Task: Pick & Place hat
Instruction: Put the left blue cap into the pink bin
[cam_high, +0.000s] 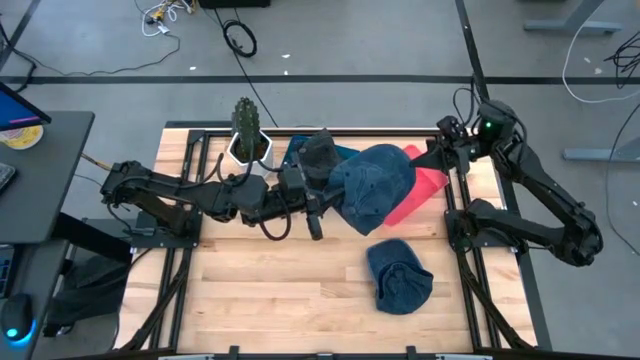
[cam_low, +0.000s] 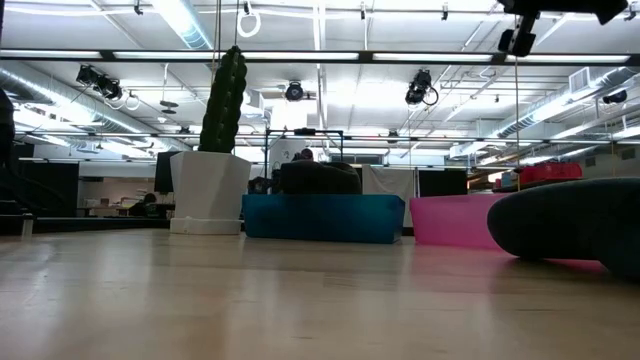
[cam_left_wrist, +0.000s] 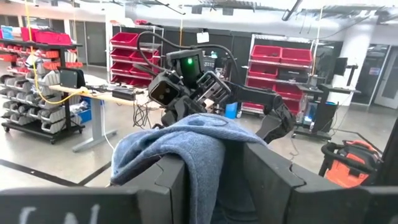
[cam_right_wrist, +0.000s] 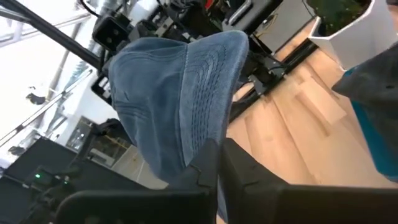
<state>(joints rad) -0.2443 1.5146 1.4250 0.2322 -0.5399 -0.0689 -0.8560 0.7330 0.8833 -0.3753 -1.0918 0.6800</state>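
A blue denim hat (cam_high: 375, 185) hangs between both grippers above the teal bin (cam_high: 300, 150) and the pink bin (cam_high: 425, 188). My left gripper (cam_high: 320, 200) is at its left side and my right gripper (cam_high: 420, 158) at its far right side; only the right one is shut on it. A second blue hat (cam_high: 400, 277) lies crumpled on the table near the front, and shows in the low view as a dark mound (cam_low: 580, 228). A dark hat (cam_high: 316, 150) sits in the teal bin (cam_low: 322, 217). My left gripper (cam_left_wrist: 217, 180) is part open around the hat's soft crown cloth (cam_left_wrist: 199, 149), coming level from the table's left. The cloth is draped over one finger (cam_left_wrist: 174, 177) and hangs down into the gap; how many layers cannot be told. The hat is off the table. My right gripper (cam_right_wrist: 214, 162) pinches the edge of the hat's stitched brim (cam_right_wrist: 202, 134) between its two fingers, coming from the table's right side. The hat (cam_right_wrist: 174, 87) stands up beyond the fingers, clear of the table.
A cactus in a white pot (cam_high: 246, 135) stands at the far edge, left of the teal bin, and shows in the low view (cam_low: 212, 150). The pink bin (cam_low: 455, 220) sits right of the teal one. Bare wood lies at the near left (cam_high: 260, 290).
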